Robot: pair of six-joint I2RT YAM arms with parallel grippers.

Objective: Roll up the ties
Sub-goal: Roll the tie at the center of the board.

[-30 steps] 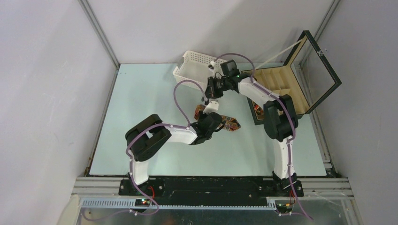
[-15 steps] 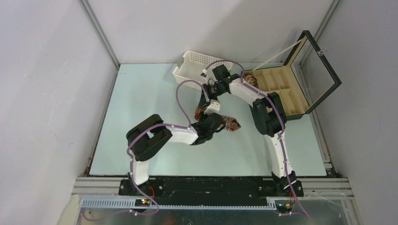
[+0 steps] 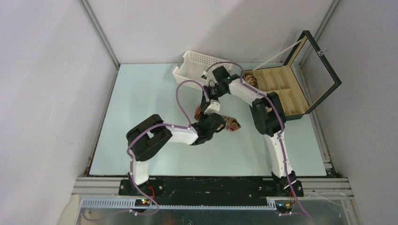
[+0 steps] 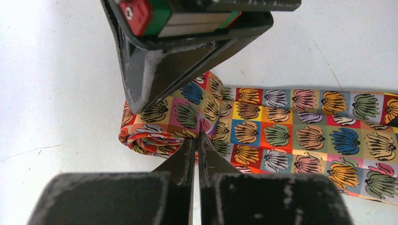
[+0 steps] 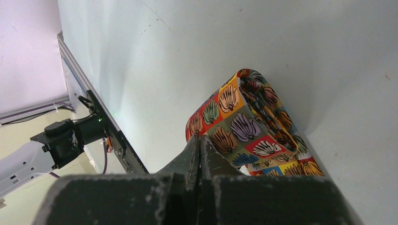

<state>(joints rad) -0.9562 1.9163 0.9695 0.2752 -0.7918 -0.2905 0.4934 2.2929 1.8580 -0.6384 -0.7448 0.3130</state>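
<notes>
Looking down from the top external view, the tie (image 3: 231, 124) lies on the pale table (image 3: 141, 112) just left of the open black box (image 3: 278, 83), its patterned strip pointing toward the box's near corner. Both arms meet over it: the left gripper (image 3: 215, 123) (image 3: 210, 110) covers the strip's middle, and the right gripper comes down on the end farther from the box. A white basket (image 3: 195, 65) stands to the box's left, beyond the tie. From the left wrist, the left gripper (image 4: 198, 140) has its jaws pressed together, the tips touching the tie (image 4: 291, 126) where the flat strip meets its rolled end (image 4: 150, 133); whether any cloth is nipped between them cannot be told. The right gripper (image 4: 136, 105) leans in from above, its dark tip resting on that roll. From the right wrist, the right gripper (image 5: 199, 140) is likewise pressed together, its tips against the side of the tie (image 5: 239, 126), which bulges up from the table (image 5: 187, 47) as a loose coil of coloured squares.
</notes>
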